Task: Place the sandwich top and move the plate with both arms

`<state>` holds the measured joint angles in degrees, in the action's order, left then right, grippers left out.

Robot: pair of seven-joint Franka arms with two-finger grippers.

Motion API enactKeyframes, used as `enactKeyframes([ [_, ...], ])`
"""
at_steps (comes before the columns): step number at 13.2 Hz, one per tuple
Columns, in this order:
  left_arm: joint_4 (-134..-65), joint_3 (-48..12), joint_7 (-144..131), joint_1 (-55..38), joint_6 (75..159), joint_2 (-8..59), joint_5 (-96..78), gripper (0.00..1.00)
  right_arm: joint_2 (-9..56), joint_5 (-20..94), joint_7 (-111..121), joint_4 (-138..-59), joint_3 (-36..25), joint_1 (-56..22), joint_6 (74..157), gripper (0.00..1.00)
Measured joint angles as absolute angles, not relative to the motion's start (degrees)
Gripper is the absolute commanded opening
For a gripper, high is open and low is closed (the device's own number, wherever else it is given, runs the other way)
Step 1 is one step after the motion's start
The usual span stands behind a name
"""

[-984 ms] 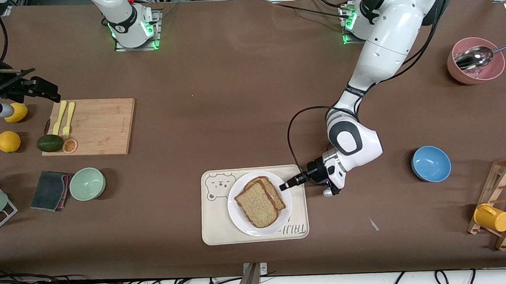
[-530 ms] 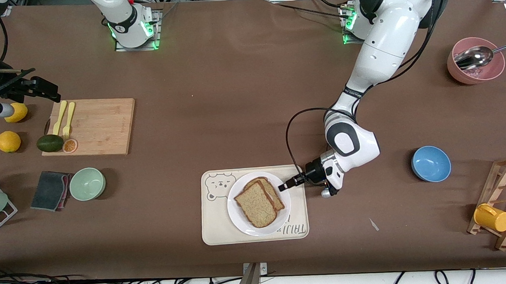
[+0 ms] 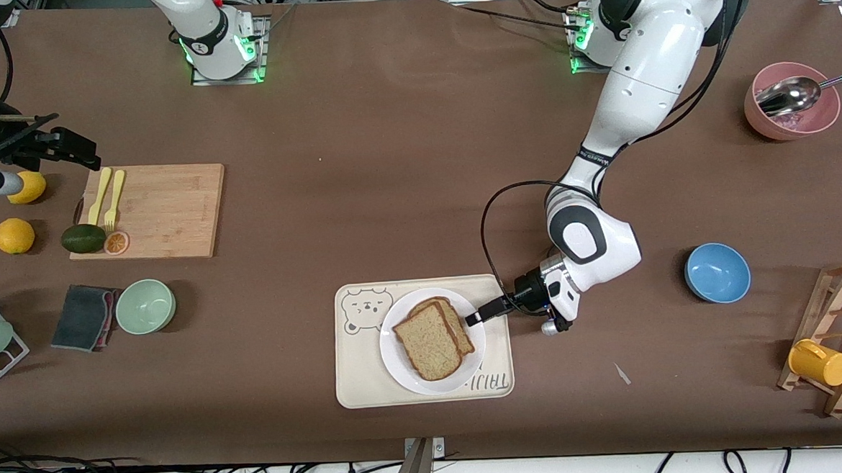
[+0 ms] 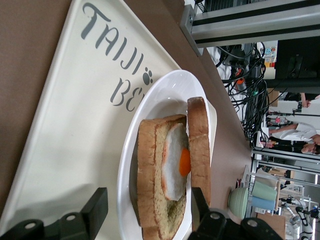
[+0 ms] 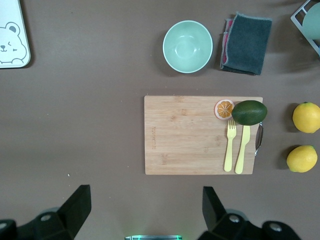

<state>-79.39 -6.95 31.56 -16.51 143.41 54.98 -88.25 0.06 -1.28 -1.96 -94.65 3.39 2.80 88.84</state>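
Speckled sandwich top (image 3: 428, 341) lies on the egg slice (image 4: 176, 161), on the plate (image 3: 399, 364) at mid-tray (image 3: 353, 384). Left gripper (image 3: 474, 316), jaws apart and empty, should back off level. Right gripper (image 5: 145, 205) waits wide over the cutting board (image 5: 190, 135).

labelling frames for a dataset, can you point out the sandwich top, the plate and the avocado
sandwich top (image 3: 426, 341), front view, middle of its speckled upper face
plate (image 3: 399, 371), front view, bare white rim nearest the camera
avocado (image 5: 249, 112), right wrist view, middle of its green skin
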Motion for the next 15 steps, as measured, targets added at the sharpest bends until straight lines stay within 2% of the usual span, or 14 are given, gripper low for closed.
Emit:
enactKeyframes([
  [3, -82.2, -6.9, 30.7, -16.3, 143.4, 51.5, -86.7, 0.99, -0.1, -1.3, -1.9, -94.6, 2.9, 2.8, 88.8, 0.98],
  [6, -88.5, -6.6, 30.6, -16.2, 143.4, 45.4, -86.4, 0.99, -0.1, -1.3, -1.9, -94.6, 2.9, 2.8, 88.8, 0.99],
  [10, -95.5, -5.6, 26.4, -15.4, 143.5, 39.8, -77.7, 0.99, -0.1, -1.3, -1.9, -94.6, 2.9, 2.8, 88.8, 0.98],
  [15, -97.8, -4.6, 17.2, -11.3, 140.7, 37.7, -67.3, 1.0, -0.2, -1.3, -1.9, -94.6, 2.9, 2.8, 88.8, 0.99],
])
